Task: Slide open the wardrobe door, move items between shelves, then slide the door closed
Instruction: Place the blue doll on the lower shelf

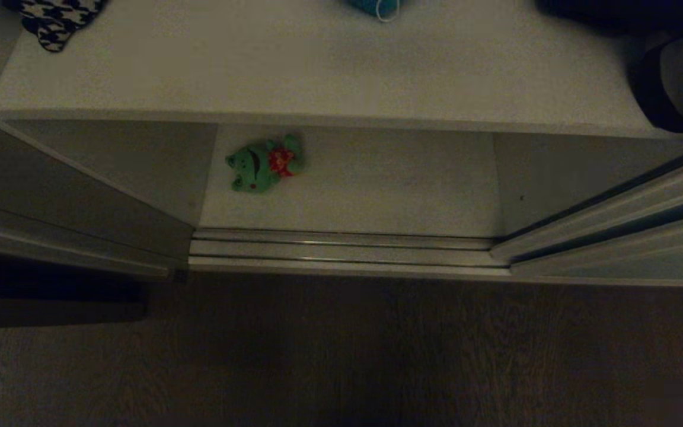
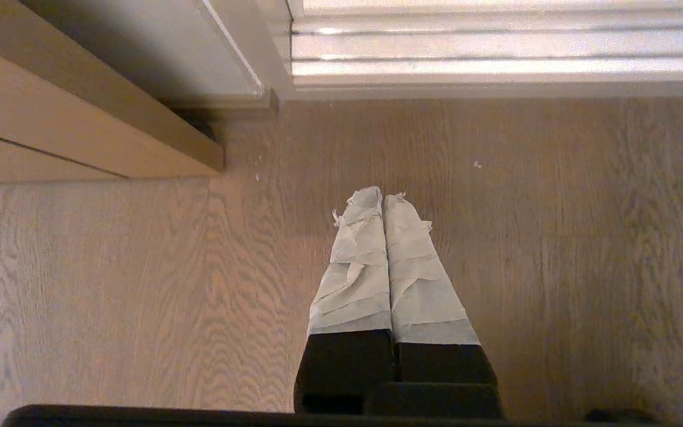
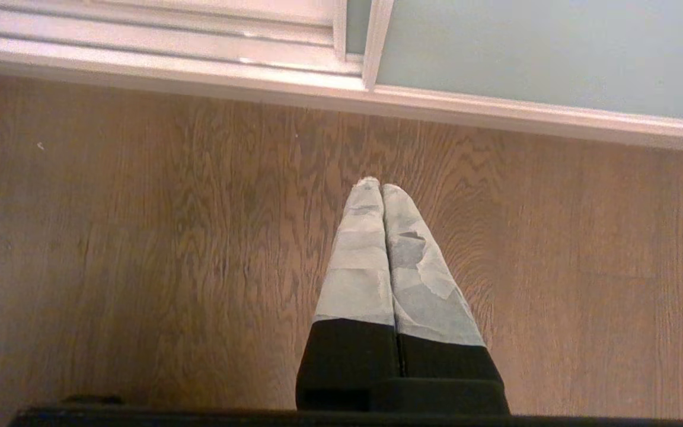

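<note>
I read no writing anywhere; the teal-blue plush toy (image 1: 377, 7) is cut off at the frame's top edge; left gripper (image 2: 383, 197) and right gripper (image 3: 380, 185) both clenched empty above the wooden floor (image 2: 110, 296); the green plush toy with red patch (image 1: 264, 164) lies on the white lower shelf (image 1: 377, 190).

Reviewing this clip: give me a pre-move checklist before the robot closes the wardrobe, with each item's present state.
1. Doorway open: ok; the sliding wardrobe door stands aside at the right.
2. Floor track free of obstructions: ok.
3. Green plush toy clear of the track: ok; it lies on the lower shelf.
4. Teal toy on the upper shelf: ok, only partly in view.
5. Left gripper empty: ok, shut above the floor.
6. Right gripper empty: ok, shut.
</note>
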Robot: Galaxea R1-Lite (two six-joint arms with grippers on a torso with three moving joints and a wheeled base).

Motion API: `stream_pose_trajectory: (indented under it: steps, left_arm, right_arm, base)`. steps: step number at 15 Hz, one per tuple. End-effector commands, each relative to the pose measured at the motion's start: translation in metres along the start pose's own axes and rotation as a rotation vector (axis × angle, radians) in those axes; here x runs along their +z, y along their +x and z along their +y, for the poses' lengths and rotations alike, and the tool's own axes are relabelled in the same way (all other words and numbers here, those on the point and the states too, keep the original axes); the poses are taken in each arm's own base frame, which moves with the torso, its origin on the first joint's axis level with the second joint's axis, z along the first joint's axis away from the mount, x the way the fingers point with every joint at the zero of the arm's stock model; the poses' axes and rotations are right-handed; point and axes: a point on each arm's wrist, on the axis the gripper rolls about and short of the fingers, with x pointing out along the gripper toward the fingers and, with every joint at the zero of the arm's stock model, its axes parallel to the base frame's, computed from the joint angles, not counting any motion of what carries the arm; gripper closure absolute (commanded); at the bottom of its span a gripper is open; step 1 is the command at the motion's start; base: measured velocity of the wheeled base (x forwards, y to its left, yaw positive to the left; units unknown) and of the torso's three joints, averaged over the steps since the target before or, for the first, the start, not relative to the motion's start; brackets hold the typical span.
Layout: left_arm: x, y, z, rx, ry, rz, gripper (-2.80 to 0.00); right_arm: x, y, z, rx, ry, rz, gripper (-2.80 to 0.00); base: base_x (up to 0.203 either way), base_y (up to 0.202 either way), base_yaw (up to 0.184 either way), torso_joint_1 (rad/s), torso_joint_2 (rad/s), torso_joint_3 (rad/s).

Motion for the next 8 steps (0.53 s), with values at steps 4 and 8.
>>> stream_pose_trajectory:
  steps: [4, 8]
  left_arm:
    - [0.0003, 0.0004, 0.0004, 0.016, -0.037, 0.004, 0.00]
    - [0.0003, 0.0004, 0.0006, 0.024, -0.047, 0.004, 0.00]
  right_arm:
    - [-0.0001, -0.0002, 0.0000, 0.002, 0.000, -0.003, 0.00]
    - [-0.0001, -0.0002, 0.0000, 0.001, 0.000, -0.003, 0.00]
  base:
    - [0.000, 0.000, 0.000, 0.003, 0.00, 0.181]
    - [0.000, 0.000, 0.000, 0.002, 0.00, 0.201]
